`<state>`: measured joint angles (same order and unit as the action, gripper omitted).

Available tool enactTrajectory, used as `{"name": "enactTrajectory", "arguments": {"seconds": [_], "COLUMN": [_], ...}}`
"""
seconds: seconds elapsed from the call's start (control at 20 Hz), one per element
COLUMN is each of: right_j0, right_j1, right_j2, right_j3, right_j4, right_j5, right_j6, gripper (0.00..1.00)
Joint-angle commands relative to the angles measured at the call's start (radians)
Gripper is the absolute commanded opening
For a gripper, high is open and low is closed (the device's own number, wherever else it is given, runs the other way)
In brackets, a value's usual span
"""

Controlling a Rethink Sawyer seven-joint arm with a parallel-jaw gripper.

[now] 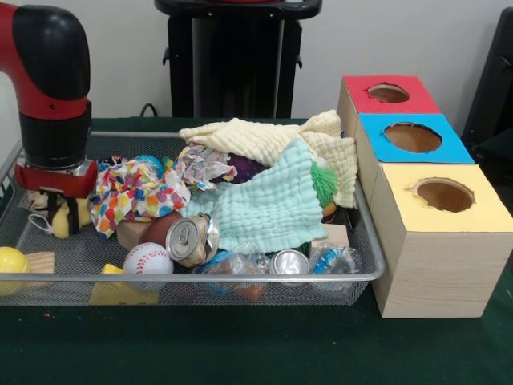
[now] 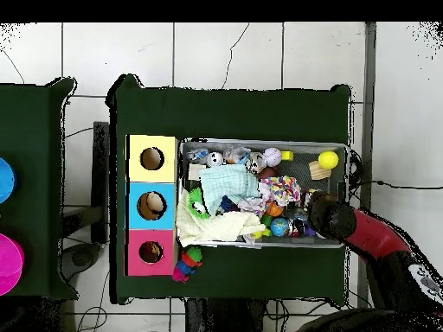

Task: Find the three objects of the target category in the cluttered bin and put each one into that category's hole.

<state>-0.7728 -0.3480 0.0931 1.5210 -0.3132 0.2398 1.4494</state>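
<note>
Gripper (image 1: 59,210) low in the wire basket's (image 1: 240,277) end beside a pale plush toy (image 1: 62,218), grip state unclear.

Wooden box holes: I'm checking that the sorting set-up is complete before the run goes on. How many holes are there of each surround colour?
red-surround hole: 1
blue-surround hole: 1
yellow-surround hole: 1
Total: 3
</note>
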Motion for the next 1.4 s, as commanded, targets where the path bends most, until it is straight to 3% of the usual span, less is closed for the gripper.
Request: {"name": "enactTrajectory", "arguments": {"seconds": [0.05, 0.3, 0.6, 0.7, 1.0, 1.4], "right_j0": [-0.033, -0.035, -0.006, 0.004, 0.02, 0.044], "right_j1": [0.094, 0.062, -0.135, -0.168, -0.241, -0.294], "right_j2": [-0.036, -0.011, 0.096, 0.118, 0.167, 0.176], "right_j3": [-0.003, 0.003, 0.014, 0.012, 0.06, 0.151], "right_j4": [-0.037, -0.039, -0.037, -0.036, -0.027, 0.035], "right_j5": [0.009, 0.022, 0.121, 0.149, 0.159, 0.179], "right_j6": [0.096, 0.075, -0.034, -0.059, -0.052, 0.058], "gripper": [0.0, 0.0, 0.0, 0.0, 0.0, 0.0]}}
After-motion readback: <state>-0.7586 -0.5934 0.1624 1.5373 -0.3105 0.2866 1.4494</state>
